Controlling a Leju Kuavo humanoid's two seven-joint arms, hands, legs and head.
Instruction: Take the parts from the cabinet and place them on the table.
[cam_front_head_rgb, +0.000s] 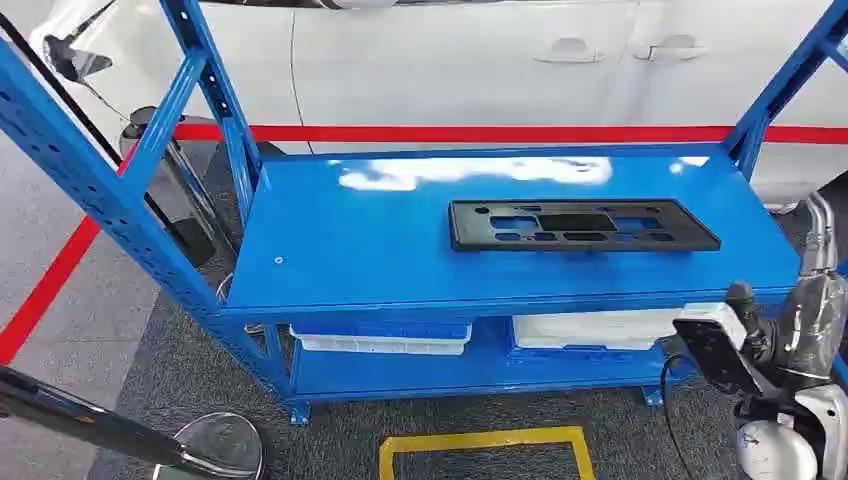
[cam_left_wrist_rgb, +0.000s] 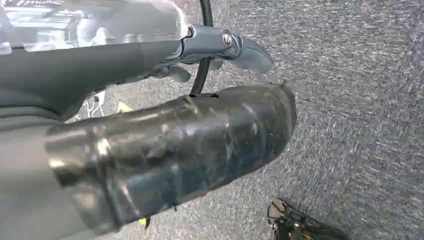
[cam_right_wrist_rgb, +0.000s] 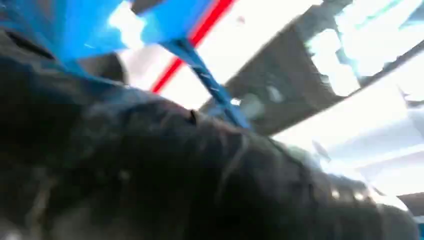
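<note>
So the black plastic part (cam_front_head_rgb: 583, 225) is lying flat on the top shelf of the blue rack (cam_front_head_rgb: 330, 250), right of the middle and closer to the back edge than the front. Its long axis runs along the shelf, side to side, parallel to the front edge.

The right hand (cam_front_head_rgb: 745, 335) is parked at the rack's front right corner, its fingers pointing up past the level of the shelf's front edge, so the part sits away from it, toward the back and a bit toward the middle. That hand looks clearly nearer. Whether its fingers are spread or curled can't be told; the right wrist view is blurred, with a dark shape across its lower part, and no separate fingers can be made out in it.

The left hand (cam_left_wrist_rgb: 165, 150) is seen hanging over grey carpet in its own wrist view, with nothing visibly held; how its fingers lie can't be told either.

Stuff around: two white trays (cam_front_head_rgb: 385, 338) on the lower shelf, a yellow floor marking (cam_front_head_rgb: 480, 445) in front, a white car (cam_front_head_rgb: 450, 60) behind. Probably the shelf's front edge and the blue upright (cam_front_head_rgb: 775, 95) at the back right corner are what a reach has to be steered past.
</note>
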